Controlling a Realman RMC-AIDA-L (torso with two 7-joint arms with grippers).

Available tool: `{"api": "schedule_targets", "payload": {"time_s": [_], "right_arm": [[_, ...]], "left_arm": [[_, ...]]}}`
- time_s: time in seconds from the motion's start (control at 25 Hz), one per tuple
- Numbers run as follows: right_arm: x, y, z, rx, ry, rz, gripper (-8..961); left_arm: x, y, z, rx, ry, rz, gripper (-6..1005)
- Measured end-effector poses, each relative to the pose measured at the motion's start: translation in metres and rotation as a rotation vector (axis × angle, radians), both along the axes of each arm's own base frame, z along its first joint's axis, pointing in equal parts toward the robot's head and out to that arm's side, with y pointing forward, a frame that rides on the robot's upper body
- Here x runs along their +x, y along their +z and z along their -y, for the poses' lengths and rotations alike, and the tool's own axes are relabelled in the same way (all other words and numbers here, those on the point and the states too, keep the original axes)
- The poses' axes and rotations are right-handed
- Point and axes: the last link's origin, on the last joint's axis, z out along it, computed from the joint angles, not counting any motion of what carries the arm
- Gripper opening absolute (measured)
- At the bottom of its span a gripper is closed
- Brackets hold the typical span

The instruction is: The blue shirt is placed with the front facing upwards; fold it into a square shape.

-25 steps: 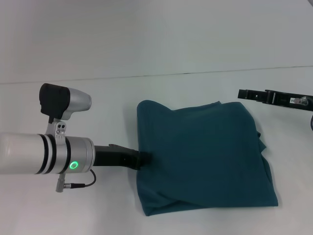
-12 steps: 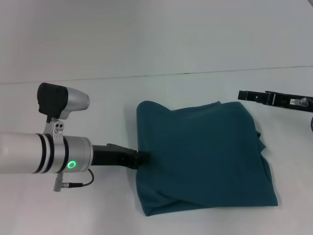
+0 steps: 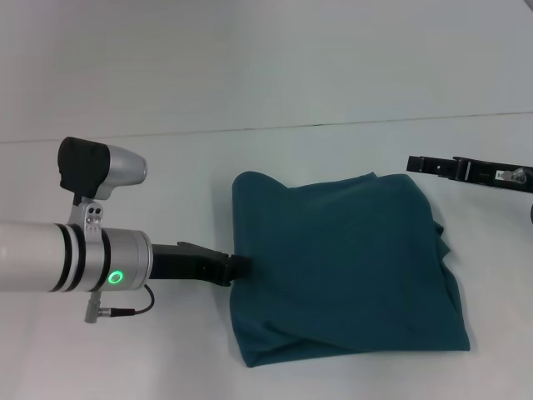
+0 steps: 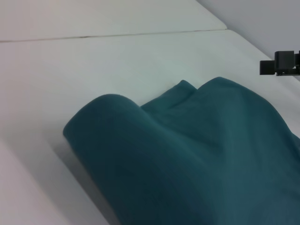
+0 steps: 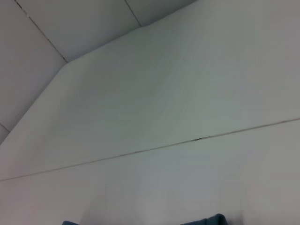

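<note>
Left tool point(image 3: 240, 267) low over the white bench point(image 3: 166, 183), tip touching the left edge of the blue shirt point(image 3: 341, 267); open or closed, impossible to tell. Shirt folded into a rough, rumpled square at the bench's centre, plain teal side up, layers showing along the near edge. Right tool point(image 3: 416, 162) well apart at far right, hovering beyond the shirt's far right corner, state unclear.

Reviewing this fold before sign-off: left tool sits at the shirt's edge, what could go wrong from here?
1. The left tool touches the left edge of the blue shirt; if cloth snags on it, pulling away may drag the fold open.
2. The near-left corner shows loose overlapping layers and the right side bulges, so the result may not read as a square.
3. The right tool is parked far right and cannot pin the shirt.
</note>
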Motion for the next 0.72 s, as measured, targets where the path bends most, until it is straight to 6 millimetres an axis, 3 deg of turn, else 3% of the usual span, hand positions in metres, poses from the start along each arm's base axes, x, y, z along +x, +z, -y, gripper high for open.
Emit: {"api": "schedule_targets", "payload": {"time_s": [0.72], "right_arm": [[0.001,0.003,-0.001,0.008,-0.003,0.001,826]], "left_arm": [[0.000,0.012,-0.005,0.014,0.016,0.004,43]]}}
